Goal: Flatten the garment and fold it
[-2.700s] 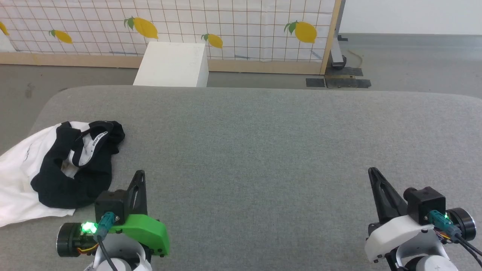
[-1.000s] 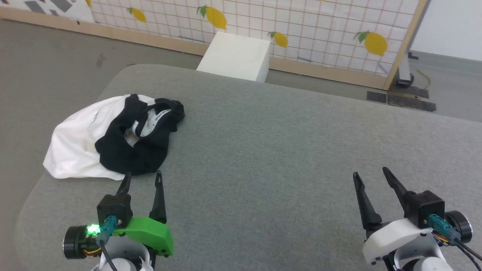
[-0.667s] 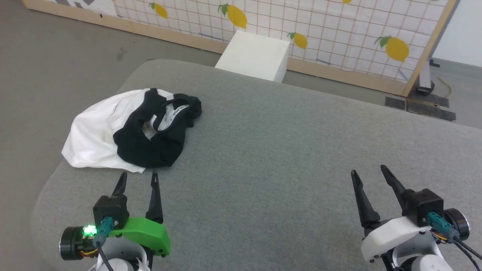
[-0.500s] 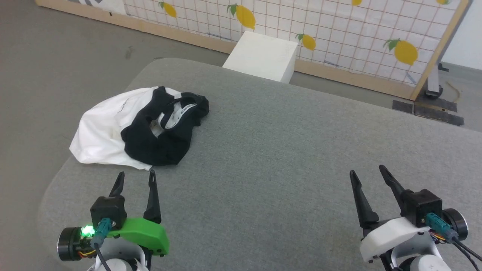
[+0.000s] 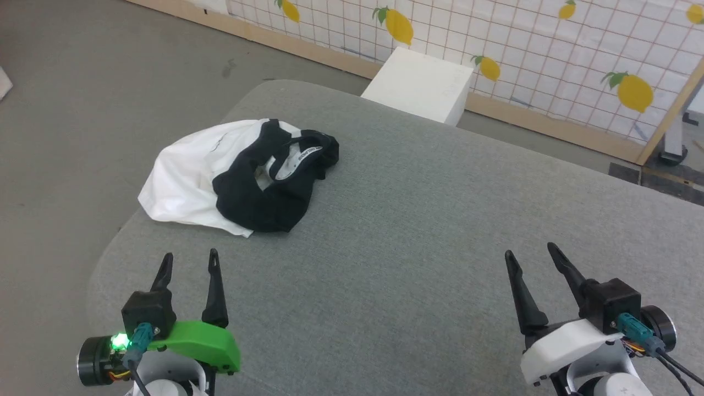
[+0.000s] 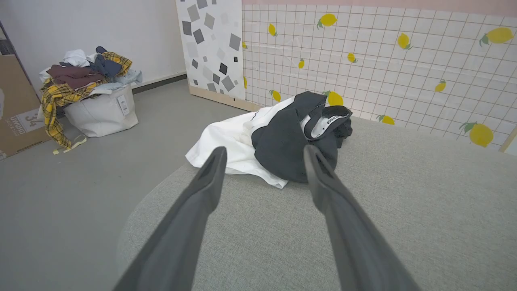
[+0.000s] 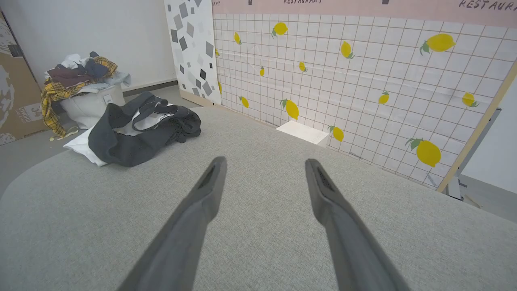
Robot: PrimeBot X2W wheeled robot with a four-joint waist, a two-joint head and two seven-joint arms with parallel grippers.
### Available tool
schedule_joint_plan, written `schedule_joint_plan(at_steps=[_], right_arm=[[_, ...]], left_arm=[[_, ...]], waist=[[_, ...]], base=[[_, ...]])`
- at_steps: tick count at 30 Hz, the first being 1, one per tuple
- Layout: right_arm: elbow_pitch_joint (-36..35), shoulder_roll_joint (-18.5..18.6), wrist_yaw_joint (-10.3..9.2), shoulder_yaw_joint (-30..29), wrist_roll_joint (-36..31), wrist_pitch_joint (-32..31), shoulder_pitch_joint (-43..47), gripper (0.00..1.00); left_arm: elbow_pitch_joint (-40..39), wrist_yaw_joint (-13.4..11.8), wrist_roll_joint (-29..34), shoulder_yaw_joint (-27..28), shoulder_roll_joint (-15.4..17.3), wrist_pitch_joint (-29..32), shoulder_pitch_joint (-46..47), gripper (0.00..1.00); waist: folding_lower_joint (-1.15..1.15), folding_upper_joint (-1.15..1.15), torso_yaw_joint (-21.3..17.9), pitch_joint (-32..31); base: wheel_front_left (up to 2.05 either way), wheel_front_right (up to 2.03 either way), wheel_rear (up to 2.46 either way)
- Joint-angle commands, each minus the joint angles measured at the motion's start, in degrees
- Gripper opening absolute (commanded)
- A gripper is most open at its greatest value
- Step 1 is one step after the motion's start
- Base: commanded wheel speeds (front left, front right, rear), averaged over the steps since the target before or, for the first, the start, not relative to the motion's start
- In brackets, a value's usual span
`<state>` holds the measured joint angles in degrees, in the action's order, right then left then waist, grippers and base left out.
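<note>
On a grey fabric-covered desk, near its far left corner, the garment lies in a crumpled heap, unflattened and unfolded. Its long axis runs on a slant in the head view, from the white body at the near left to the black collar at the far right. The white end reaches the desk's rounded left edge; the black cloth is bunched over the other end. The collar opening faces up, and its pale neck tape carries print too small to read.

Both arms hover over the desk's near side, well apart from each other. The left gripper, on its green mount, points at the heap from close by without touching it, its fingers spread wide and empty. The right gripper, on its white mount, sits far from the cloth, fingers likewise wide and holding nothing.

Beyond the desk stand a white box and a lemon-printed grid panel. A basket piled with clothes sits on the floor.
</note>
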<state>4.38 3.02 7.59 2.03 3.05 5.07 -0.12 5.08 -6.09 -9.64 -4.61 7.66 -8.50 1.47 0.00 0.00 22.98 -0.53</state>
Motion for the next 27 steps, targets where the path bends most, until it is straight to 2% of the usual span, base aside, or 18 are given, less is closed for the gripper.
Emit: schedule_joint_plan(at_steps=[1, 27], right_arm=[[0.3, -0.1, -0.06, 0.2, 0.3, 0.6, -1.2, 1.0], [1.5, -0.1, -0.08, 0.7, 1.2, 2.1, -1.9, 1.0]], left_arm=[[0.3, -0.5, -0.7, -0.2, 0.7, -0.6, -0.3, 1.0], [2.4, -3.1, -4.3, -2.7, 3.1, -3.6, 0.1, 1.0]], waist=[[0.0, 0.0, 0.7, -0.1], [0.0, 0.0, 7.9, -0.1]], base=[[0.0, 0.0, 0.0], [0.0, 0.0, 0.0]])
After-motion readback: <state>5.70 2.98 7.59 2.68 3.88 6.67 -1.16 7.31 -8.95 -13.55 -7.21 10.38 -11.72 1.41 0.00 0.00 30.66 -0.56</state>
